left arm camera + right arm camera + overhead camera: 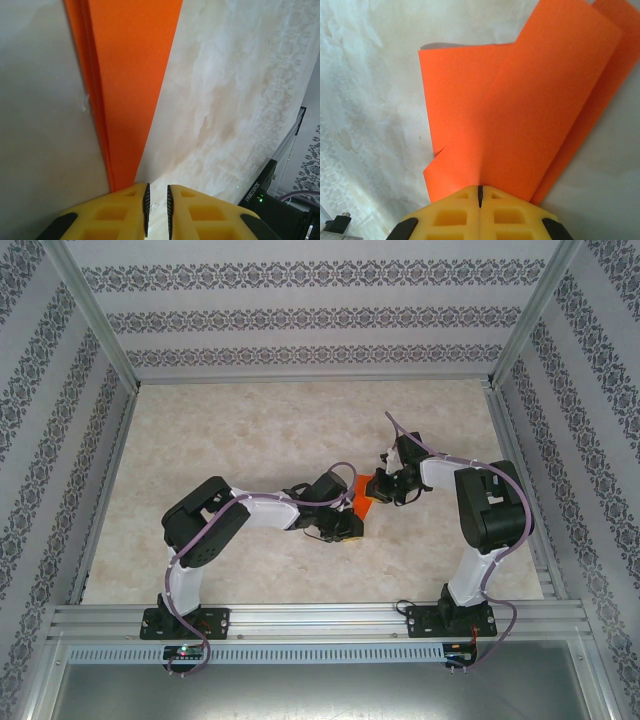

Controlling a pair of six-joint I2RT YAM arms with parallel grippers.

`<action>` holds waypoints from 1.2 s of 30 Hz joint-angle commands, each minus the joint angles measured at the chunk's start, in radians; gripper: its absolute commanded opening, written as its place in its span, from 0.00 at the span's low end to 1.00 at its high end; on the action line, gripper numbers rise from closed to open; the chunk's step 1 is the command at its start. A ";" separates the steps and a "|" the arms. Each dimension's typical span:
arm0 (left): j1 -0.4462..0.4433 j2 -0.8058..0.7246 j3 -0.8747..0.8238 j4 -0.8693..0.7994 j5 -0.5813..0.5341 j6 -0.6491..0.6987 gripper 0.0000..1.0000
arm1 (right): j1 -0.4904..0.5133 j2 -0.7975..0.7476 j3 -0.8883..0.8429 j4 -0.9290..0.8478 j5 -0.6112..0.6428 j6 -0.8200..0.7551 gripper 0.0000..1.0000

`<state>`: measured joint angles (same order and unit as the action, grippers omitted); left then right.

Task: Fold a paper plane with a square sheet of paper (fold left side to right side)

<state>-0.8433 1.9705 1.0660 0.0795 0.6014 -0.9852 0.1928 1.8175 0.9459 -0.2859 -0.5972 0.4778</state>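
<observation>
Here the right gripper (480, 194) is pinched tight on an edge of the part-folded square sheet of paper (520, 110), mid-bench (250, 420). The left gripper (157, 202), barely parted and empty beside the fold, should press flat along it.

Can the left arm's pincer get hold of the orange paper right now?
Probably yes. The left pincer sits right at the narrow end of the orange paper, jaws slightly apart, with nothing in the way; it would need a small sideways shift. The right pincer is shut on the paper.
</observation>
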 commanded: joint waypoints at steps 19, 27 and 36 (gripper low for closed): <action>0.013 0.032 0.168 -0.189 -0.034 0.114 0.20 | 0.005 0.028 0.002 -0.037 0.063 -0.023 0.00; 0.008 0.051 0.110 -0.168 -0.009 0.080 0.20 | 0.005 0.019 0.006 -0.039 0.063 -0.027 0.00; -0.019 -0.025 0.030 -0.205 -0.021 0.068 0.20 | 0.004 0.017 0.025 -0.050 0.067 -0.032 0.00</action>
<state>-0.8421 1.9804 1.1374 -0.0631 0.5755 -0.9054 0.1928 1.8206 0.9569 -0.3088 -0.5930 0.4664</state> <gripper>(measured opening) 0.201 0.053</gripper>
